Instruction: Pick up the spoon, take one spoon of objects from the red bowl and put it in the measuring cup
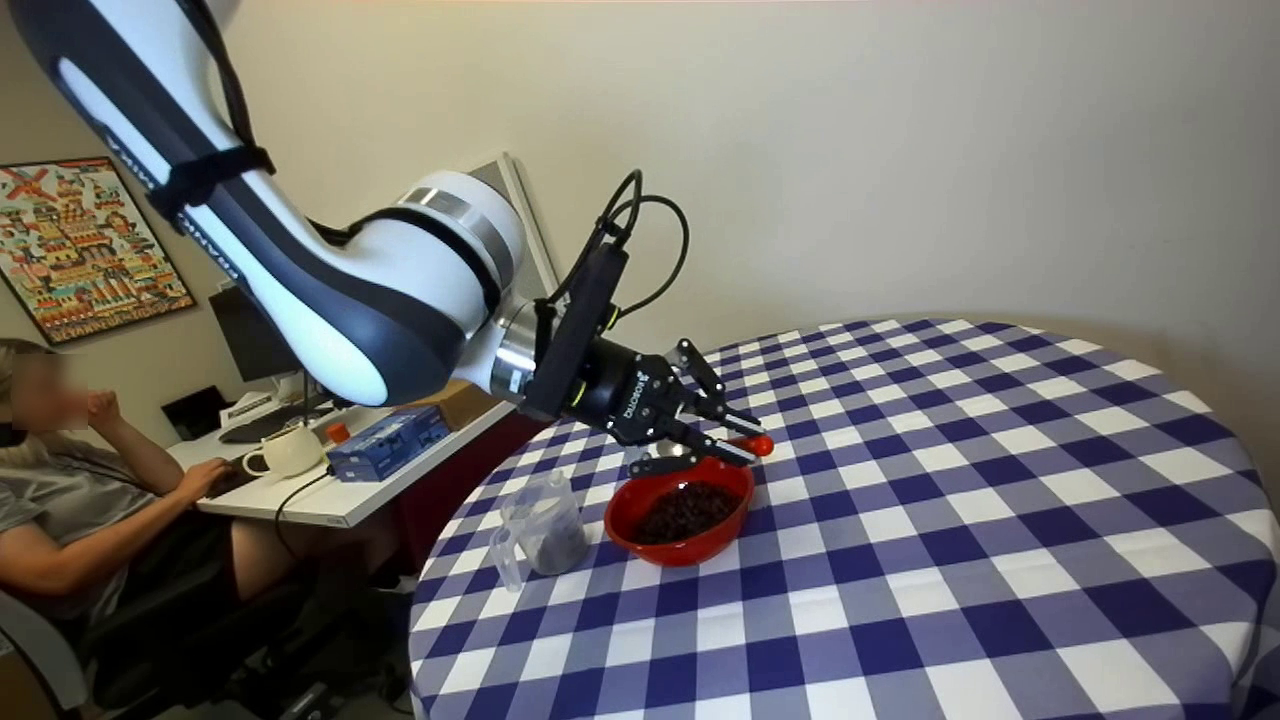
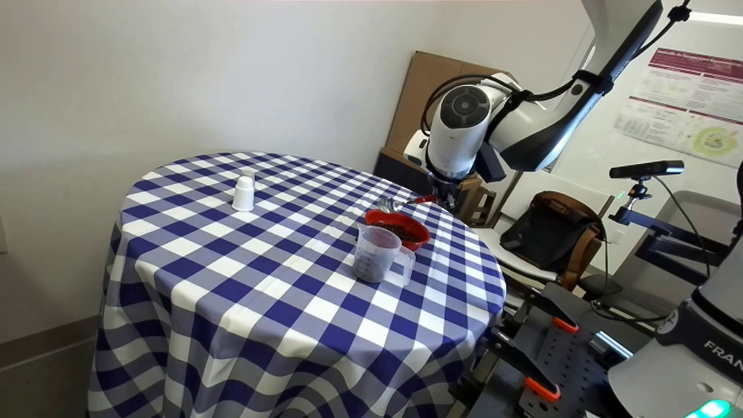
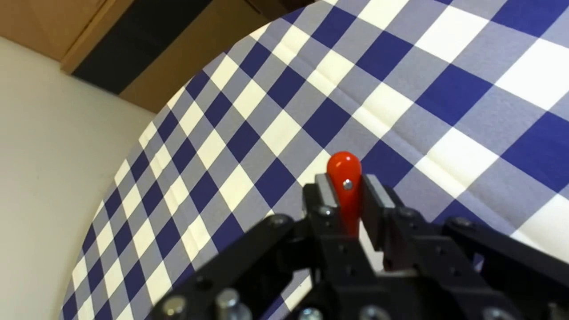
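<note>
My gripper (image 1: 752, 440) is shut on the red handle of the spoon (image 3: 346, 171), whose rounded end sticks out past the fingertips in the wrist view. In an exterior view the spoon's whitish head (image 2: 387, 204) hangs near the rim of the red bowl (image 2: 371, 217); I cannot tell if it holds anything. The red bowl (image 1: 690, 553) sits below the gripper and holds the small dark objects (image 1: 688, 512). The clear measuring cup (image 2: 376, 255) stands upright beside the bowl and also shows in an exterior view (image 1: 548, 525). Bowl and cup are out of the wrist view.
A white cup stack (image 2: 244, 196) stands upside down on the checked tablecloth (image 2: 244, 267), away from the bowl. A wall (image 1: 950, 170) borders the round table. A person (image 1: 90, 500) sits at a white desk (image 1: 330, 500) beyond the table.
</note>
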{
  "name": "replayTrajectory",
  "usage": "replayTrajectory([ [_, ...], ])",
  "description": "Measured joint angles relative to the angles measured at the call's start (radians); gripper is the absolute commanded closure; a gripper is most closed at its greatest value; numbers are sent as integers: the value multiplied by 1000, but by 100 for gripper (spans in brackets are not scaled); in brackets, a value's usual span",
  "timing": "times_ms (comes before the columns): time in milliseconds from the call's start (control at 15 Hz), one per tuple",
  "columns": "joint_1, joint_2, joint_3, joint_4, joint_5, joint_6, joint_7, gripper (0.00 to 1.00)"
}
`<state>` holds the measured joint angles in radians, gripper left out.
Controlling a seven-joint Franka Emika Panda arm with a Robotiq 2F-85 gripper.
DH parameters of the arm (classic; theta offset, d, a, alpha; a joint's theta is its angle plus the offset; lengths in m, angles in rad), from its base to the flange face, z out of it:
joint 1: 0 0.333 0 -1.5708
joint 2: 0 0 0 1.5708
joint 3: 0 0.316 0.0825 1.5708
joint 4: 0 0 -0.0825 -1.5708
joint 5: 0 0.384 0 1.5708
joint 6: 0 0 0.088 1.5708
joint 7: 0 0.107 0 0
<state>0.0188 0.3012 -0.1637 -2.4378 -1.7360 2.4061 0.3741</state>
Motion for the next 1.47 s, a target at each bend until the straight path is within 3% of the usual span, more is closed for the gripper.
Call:
replayTrajectory([
  [467,-65,0,65,-43,-124,-112,31,95],
  [1000,-83,15,121,-71,-470,-213,210,95],
  [1467,-91,31,146,-109,-594,-332,256,95],
])
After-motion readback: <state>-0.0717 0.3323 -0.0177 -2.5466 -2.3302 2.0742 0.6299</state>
